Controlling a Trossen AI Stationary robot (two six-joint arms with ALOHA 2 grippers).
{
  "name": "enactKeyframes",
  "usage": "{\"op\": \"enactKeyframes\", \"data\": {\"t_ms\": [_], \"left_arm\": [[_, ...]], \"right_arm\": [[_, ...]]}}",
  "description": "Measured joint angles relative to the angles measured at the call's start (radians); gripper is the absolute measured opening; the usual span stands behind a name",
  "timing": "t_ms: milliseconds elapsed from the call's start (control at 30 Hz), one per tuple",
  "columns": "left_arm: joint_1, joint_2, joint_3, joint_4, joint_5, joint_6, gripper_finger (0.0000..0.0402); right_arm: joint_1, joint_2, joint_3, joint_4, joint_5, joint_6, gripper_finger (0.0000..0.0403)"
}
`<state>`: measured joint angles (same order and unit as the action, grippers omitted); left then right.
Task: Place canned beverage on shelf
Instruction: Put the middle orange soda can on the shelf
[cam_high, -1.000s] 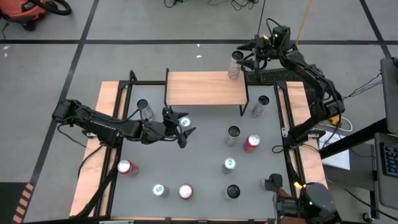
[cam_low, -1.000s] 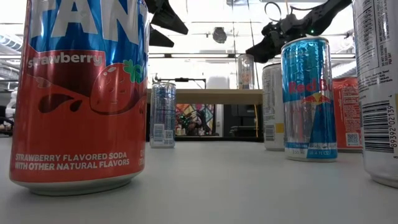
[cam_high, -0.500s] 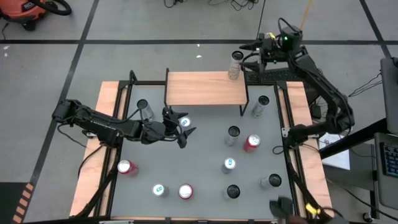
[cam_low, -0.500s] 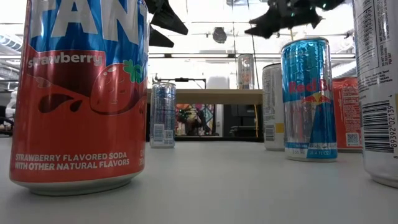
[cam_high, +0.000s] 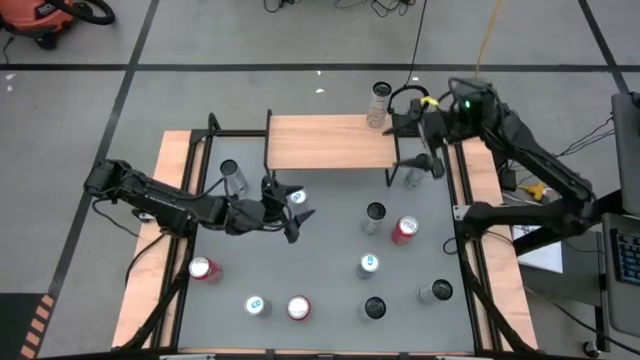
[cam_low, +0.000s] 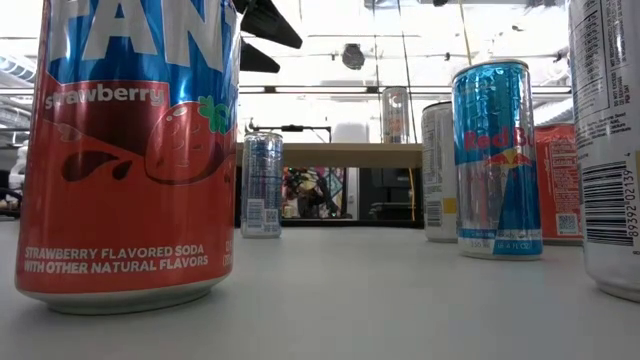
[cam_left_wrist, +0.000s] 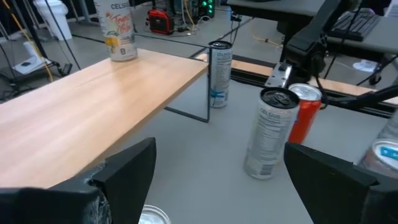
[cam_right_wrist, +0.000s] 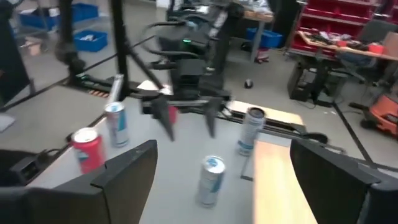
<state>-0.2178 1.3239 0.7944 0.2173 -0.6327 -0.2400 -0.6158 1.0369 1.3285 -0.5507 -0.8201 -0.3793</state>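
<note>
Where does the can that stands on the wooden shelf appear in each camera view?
High view: the can is at the far right corner of the shelf.
Low view: the can is upright on the shelf, near the picture's middle.
Left wrist view: the can is upper left, on the shelf.
Right wrist view: the can is not in it.
Shared landmark: the shelf's light wooden top, seen in all four.

Both arms are matte black, built of slim jointed links. The right arm (cam_high: 520, 140) carries a small green light and a yellow cable near its wrist. Each gripper ends in two dark, flat, wedge-shaped fingers (cam_left_wrist: 134, 168).
</note>
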Motion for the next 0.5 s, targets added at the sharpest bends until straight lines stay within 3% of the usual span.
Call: {"op": "enactKeyframes", "data": {"t_ms": [233,400,500], "left_arm": [[-0.063,0.0,0.0,0.009,0.0,-0.044,0.0354],[-0.127,0.0,0.0,0.024,-0.009,-0.044,0.0354],[-0.167,0.002,0.0,0.04,-0.043,-0.044,0.0354]], "right_arm": [[0.263,-0.005,0.0,-0.089,0.139,0.07,0.0338],[0.441,0.047,-0.001,-0.156,0.318,0.116,0.0338],[0.541,0.08,-0.034,-0.122,0.374,0.159,0.0338]]}}
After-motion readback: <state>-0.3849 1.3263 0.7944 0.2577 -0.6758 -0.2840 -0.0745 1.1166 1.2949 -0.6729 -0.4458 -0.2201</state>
